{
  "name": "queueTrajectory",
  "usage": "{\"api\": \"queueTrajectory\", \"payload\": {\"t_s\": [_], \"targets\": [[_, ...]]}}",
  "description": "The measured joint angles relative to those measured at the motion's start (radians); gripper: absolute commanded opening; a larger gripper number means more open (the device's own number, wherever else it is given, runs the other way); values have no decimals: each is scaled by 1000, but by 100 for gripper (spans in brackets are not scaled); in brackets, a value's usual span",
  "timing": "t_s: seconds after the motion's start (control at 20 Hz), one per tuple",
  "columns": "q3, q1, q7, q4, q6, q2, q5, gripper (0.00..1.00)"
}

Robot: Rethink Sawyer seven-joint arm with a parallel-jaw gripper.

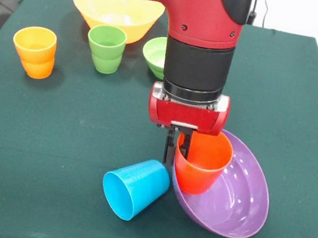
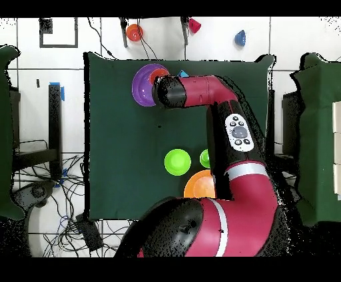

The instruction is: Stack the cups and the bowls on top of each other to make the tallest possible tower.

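On the green table [image 1: 18, 149], a wide purple bowl [image 1: 237, 200] sits tipped on its side. Inside its raised rim, the gripper [image 1: 182, 149] pinches the wall of an orange cup [image 1: 202, 162], holding it tilted. Just beside the purple bowl, a light blue cup [image 1: 134, 187] lies on its side. Likely risks: the tipped bowl rocks or slides as the cup presses it, or the blue cup gets knocked rolling.

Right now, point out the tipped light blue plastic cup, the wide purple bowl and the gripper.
light blue plastic cup [image 1: 134, 188], front view, side wall.
wide purple bowl [image 1: 243, 199], front view, bare inner wall.
gripper [image 1: 177, 150], front view, between fingertips.
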Motion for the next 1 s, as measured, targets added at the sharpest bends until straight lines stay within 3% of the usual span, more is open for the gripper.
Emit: {"api": "queueTrajectory", "payload": {"t_s": [1.0], "targets": [[55, -21, 0, -96, 0, 89, -10, 0]]}}
